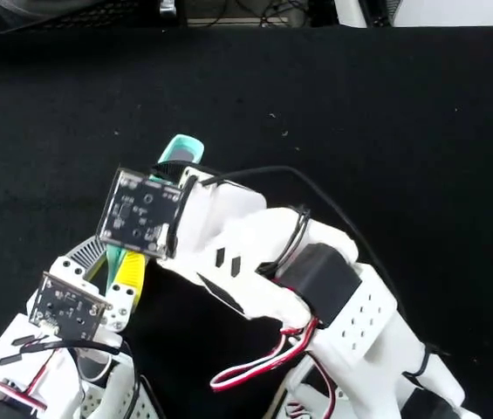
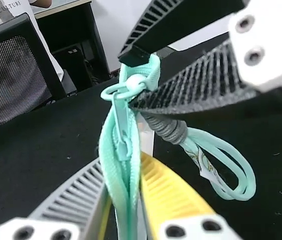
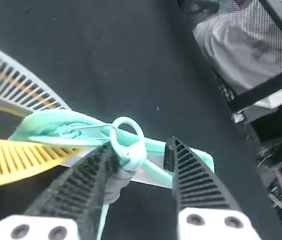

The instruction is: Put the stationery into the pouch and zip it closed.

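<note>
Pouch [image 1: 182, 150] sits on the left half of the table [image 1: 377, 105], toward the near edge. It's mostly covered by both arms in the high view, w/ just one mint end poking out toward the far edge. Left gripper [image 2: 123, 170] is clamped on the pouch's zip edge, w/ the mint tape pinched btwn its grey and yellow fingers, close to the slider [image 3: 68, 131]. Right gripper [image 3: 141, 150] has its black jaws apart, straddling the pull ring [image 3: 128, 131]. The ring touches one finger and there's a gap to the other, so it's not gripped yet. A mint cord loop [image 2: 230, 170] hangs off the same end of the pouch. No loose stationery on the table, so prob. the loading step is done, tho the pouch's inside isn't visible, so can't confirm. Zip status unclear: the slider is near the end the left gripper holds, but can't tell if that's the open or the shut end. Judging by the setup, what's left is closing on the ring and running the zip along while the left gripper holds the pouch steady.
</note>
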Action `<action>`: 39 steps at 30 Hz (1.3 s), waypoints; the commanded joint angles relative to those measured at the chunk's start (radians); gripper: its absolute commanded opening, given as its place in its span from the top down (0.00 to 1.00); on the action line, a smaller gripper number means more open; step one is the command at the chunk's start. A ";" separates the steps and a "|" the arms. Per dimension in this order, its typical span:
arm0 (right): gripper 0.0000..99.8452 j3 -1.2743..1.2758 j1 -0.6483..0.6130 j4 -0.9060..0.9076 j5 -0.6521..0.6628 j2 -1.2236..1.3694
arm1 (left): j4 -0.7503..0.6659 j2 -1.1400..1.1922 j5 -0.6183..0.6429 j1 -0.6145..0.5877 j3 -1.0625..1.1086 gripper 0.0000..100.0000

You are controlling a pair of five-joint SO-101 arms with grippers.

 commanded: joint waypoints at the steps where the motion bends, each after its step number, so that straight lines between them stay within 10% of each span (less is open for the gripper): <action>1: 0.85 -0.004 -0.023 -0.031 0.040 -0.002 | -0.021 0.005 -0.003 0.005 -0.007 0.97; 6: 0.99 -0.004 -0.021 -0.041 0.100 0.067 | -0.020 0.005 -0.002 0.005 -0.007 0.97; 39: 0.99 0.025 0.258 -0.071 -0.115 -0.107 | -0.015 0.005 -0.002 0.005 -0.007 0.97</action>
